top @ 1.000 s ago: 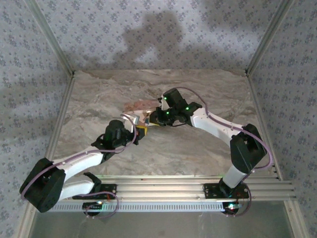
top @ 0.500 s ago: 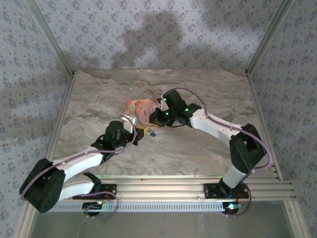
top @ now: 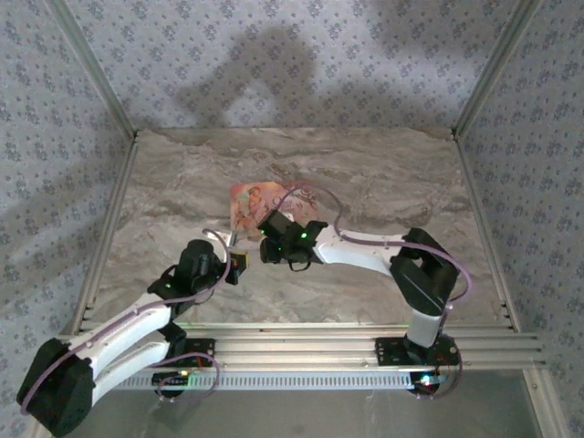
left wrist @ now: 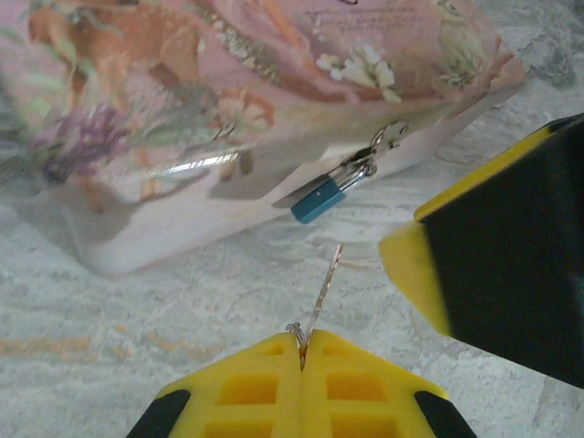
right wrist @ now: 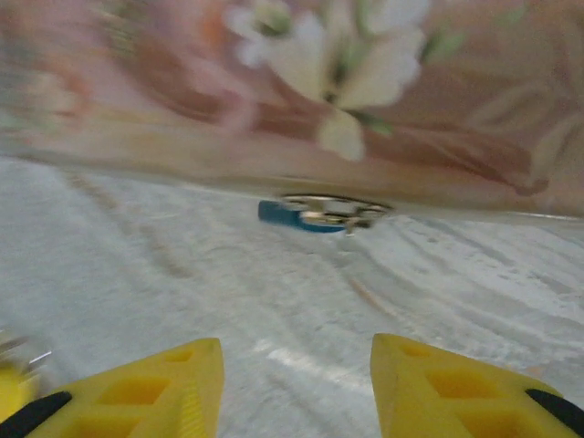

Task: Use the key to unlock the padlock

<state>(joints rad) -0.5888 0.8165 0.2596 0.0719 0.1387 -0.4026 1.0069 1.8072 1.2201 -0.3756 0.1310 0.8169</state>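
Note:
A small blue padlock [left wrist: 319, 199] hangs on the metal hasp at the front of a pink floral box [left wrist: 228, 91] and rests on the marble. My left gripper [left wrist: 303, 339] is shut on a thin metal key [left wrist: 324, 285], whose blade points up at the padlock from a short way off. My right gripper [right wrist: 297, 374] is open with nothing between its fingers, and the padlock [right wrist: 294, 215] lies ahead of it under the box's edge [right wrist: 347, 100]. From above, the left gripper [top: 235, 263] and the right gripper [top: 271, 248] sit close together just in front of the box [top: 254, 201].
One yellow and black finger [left wrist: 493, 255] of the right gripper stands close to the right of the key. The marble tabletop [top: 365, 173] is walled by patterned panels on three sides, with an aluminium rail [top: 365, 347] along the near edge.
The right gripper has opened and moved down and nearer, now low in front of the box. The left gripper has drawn back towards the near left with the key.

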